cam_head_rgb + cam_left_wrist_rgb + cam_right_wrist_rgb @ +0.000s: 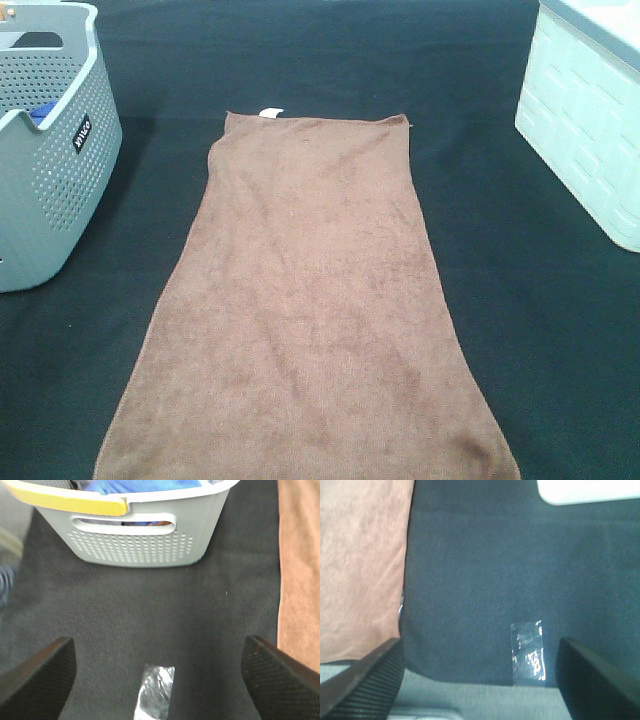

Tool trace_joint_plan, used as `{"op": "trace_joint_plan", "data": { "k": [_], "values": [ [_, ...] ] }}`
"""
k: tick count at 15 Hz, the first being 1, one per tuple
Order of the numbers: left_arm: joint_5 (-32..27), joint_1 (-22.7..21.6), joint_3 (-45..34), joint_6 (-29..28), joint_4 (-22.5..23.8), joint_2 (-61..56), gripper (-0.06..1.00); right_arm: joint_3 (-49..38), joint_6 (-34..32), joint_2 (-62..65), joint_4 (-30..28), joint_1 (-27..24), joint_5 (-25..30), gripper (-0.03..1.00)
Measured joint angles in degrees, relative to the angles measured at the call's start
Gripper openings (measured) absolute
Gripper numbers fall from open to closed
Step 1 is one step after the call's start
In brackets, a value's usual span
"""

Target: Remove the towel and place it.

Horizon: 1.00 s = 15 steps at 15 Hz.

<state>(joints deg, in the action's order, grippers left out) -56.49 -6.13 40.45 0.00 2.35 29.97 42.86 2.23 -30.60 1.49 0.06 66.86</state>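
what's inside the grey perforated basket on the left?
The grey basket holds something blue, apparently fabric, also peeking over the rim in the high view. Its walls hide whatever lies deeper. The towel is still flat on the black cloth.

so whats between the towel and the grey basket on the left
Only bare black table cloth separates the towel from the grey perforated basket. The exterior high view shows this dark strip, and the left wrist view shows the same.

One towel [310, 310], two baskets [50, 150]

Gripper: your right gripper [480, 680] hangs spread wide, empty.
Towel: towel [360, 565] edge beside your fingertip [365, 680].
Desk: black cloth [480, 570], clear tape [529, 651].
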Motion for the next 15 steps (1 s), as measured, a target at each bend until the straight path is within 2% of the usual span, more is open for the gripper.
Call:
{"op": "trace_joint_plan", "data": {
  "k": [2, 4, 6, 8, 10, 15],
  "values": [
    [1.5, 0.0, -5.3, 0.0, 2.1, -9.6, 0.84, -5.2, 1.0, 9.6, -0.1, 0.0, -2.3, 0.79],
    [2.1, 0.0, -8.7, 0.0, 1.6, -16.3, 0.84, -8.5, 1.1, 16.4, -0.1, 0.0, -5.7, 0.79],
    [1.8, 0.0, -9.9, 0.0, -0.5, -21.9, 0.84, -11.3, 1.1, 22.3, -0.1, 0.0, -6.7, 0.79],
    [-0.8, 0.0, -10.1, 0.9, -4.8, -26.8, 0.84, -12.8, 1.1, 28.5, -0.1, 0.0, -7.0, 0.79],
    [-3.4, 0.0, -11.1, 2.1, -7.4, -30.0, 0.83, -13.7, 1.1, 30.9, 0.3, 0.0, -6.7, 0.79],
    [-3.5, 0.0, -11.3, 2.3, -7.8, -30.3, 0.82, -14.0, 1.1, 30.9, 0.5, 0.0, -6.5, 0.77]
  ]
}}
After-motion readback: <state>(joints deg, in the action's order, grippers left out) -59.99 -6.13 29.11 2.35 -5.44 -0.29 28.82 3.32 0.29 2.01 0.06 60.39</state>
